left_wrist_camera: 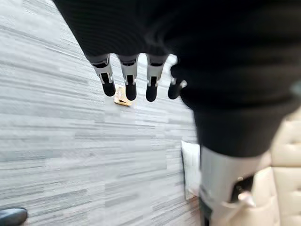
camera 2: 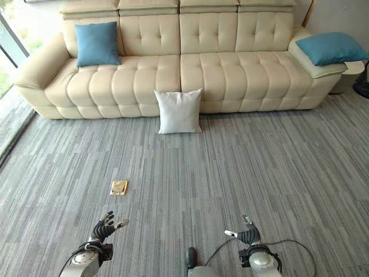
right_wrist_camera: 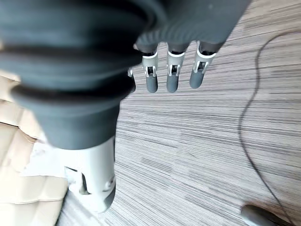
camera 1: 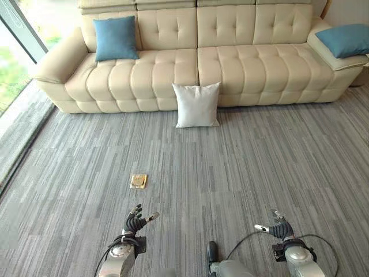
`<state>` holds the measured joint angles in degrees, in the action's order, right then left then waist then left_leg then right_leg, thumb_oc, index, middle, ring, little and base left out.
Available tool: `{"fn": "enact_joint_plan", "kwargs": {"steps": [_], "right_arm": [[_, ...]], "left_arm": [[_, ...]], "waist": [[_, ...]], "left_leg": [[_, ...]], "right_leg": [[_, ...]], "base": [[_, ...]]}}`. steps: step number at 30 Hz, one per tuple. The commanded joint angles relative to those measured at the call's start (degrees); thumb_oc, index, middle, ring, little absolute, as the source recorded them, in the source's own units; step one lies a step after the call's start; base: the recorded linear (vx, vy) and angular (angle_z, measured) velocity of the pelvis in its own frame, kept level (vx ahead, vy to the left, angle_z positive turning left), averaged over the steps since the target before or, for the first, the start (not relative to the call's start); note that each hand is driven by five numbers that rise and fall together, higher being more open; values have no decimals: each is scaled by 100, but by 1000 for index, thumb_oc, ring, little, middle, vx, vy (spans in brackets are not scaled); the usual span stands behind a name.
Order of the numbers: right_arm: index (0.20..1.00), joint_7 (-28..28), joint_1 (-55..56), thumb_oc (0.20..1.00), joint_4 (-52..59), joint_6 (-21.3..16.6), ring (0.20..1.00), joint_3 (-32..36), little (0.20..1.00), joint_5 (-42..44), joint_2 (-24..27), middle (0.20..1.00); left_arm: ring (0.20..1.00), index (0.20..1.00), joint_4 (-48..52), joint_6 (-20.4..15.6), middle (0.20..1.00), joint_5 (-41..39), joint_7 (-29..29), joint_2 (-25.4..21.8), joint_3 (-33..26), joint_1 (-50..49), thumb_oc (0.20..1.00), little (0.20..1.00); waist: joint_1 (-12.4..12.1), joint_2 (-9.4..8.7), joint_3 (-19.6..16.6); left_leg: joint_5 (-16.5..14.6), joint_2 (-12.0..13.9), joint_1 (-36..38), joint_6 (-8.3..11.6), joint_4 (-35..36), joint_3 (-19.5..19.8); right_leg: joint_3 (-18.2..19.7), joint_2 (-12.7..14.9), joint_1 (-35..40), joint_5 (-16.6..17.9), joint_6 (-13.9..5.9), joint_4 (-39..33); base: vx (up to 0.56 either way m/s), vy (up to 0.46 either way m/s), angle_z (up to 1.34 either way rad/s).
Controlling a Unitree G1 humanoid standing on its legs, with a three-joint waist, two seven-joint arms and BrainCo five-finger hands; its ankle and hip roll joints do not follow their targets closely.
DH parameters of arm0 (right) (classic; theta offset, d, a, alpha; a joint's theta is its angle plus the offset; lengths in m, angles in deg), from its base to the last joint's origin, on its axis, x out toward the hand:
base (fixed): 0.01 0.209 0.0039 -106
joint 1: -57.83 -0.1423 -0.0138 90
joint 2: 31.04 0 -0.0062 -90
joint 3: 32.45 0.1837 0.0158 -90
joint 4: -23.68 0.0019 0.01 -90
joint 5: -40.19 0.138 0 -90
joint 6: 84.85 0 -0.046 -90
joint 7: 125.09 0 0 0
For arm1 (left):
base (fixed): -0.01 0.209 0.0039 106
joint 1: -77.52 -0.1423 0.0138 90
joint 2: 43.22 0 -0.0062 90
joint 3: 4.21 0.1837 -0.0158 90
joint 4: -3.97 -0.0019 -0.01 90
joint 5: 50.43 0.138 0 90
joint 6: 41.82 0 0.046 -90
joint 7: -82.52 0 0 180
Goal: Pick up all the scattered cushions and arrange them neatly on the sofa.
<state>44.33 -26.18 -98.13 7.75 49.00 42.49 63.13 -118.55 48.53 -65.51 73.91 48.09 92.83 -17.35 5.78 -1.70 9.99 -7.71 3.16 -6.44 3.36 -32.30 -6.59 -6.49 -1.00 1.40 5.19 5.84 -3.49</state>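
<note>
A white cushion point(camera 1: 198, 104) stands on the grey carpet, leaning against the front of the cream sofa point(camera 1: 230, 63). One blue cushion point(camera 1: 116, 38) leans upright on the sofa's left seat against the backrest. Another blue cushion point(camera 1: 346, 40) lies on the sofa's right armrest. My left hand point(camera 1: 135, 222) hangs low over the carpet at the near left, fingers relaxed and holding nothing. My right hand point(camera 1: 279, 228) hangs at the near right, open as well. Both hands are far from the cushions. The left wrist view catches the white cushion point(left_wrist_camera: 190, 169) past my fingers point(left_wrist_camera: 130, 82).
A small brass floor plate point(camera 1: 138, 181) is set in the carpet ahead of my left hand. A glass wall point(camera 1: 14, 52) runs along the left side. Wide carpet lies between me and the sofa.
</note>
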Motion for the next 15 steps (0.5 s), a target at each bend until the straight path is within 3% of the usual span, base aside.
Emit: {"fn": "enact_joint_plan", "kwargs": {"steps": [1,3,4,7,12,14,15], "right_arm": [[1000,22,-64,1000,43,-135,1000,96,1000,91,277,1000],[1000,25,-56,1000,47,-131,1000,101,1000,85,298,1000],[1000,28,-34,1000,84,-125,1000,115,1000,74,333,1000],[1000,-31,-61,1000,-23,-71,1000,62,1000,35,361,1000],[1000,49,-48,1000,49,-61,1000,31,1000,-87,367,1000],[1000,75,-107,1000,62,-53,1000,5,1000,-110,339,1000],[1000,116,-156,1000,15,-35,1000,-43,1000,-135,284,1000]], "left_arm": [[1000,1000,195,-130,1000,5,58,-157,65,153,1000,1000],[1000,1000,215,-117,1000,22,68,-168,64,120,1000,1000],[1000,1000,237,-88,1000,57,69,-187,56,77,1000,1000],[1000,1000,194,-86,1000,96,32,-187,50,84,1000,1000],[1000,1000,131,-65,1000,147,62,-186,-9,-55,1000,1000],[1000,1000,135,-58,1000,157,74,-218,-34,-113,1000,1000],[1000,1000,105,-50,1000,136,84,-264,-71,-119,1000,1000]], "waist": [[38,-80,319],[17,-81,315],[-28,1,301],[-115,121,341],[-143,186,190],[-179,126,101],[-234,68,43]], "left_leg": [[360,-30,472,-100,1493,-121],[318,-66,408,-117,1720,-101],[623,-36,212,-63,2334,-16],[1318,5,-189,93,3162,-134],[1356,-22,30,37,3412,-199],[1205,-105,107,-52,3280,-252],[947,-205,153,-215,3152,-339]], "right_leg": [[157,333,166,-971,-811,334],[183,351,222,-999,-832,309],[189,310,343,-1091,-859,247],[309,239,723,-1297,-882,174],[489,268,964,-1433,-929,136],[592,407,1040,-1481,-996,156],[663,538,900,-1506,-1113,591]], "base": [[290,-47,0],[170,17,-9],[219,47,-22],[348,85,-10],[312,144,-32],[351,212,-37],[194,139,-19]]}}
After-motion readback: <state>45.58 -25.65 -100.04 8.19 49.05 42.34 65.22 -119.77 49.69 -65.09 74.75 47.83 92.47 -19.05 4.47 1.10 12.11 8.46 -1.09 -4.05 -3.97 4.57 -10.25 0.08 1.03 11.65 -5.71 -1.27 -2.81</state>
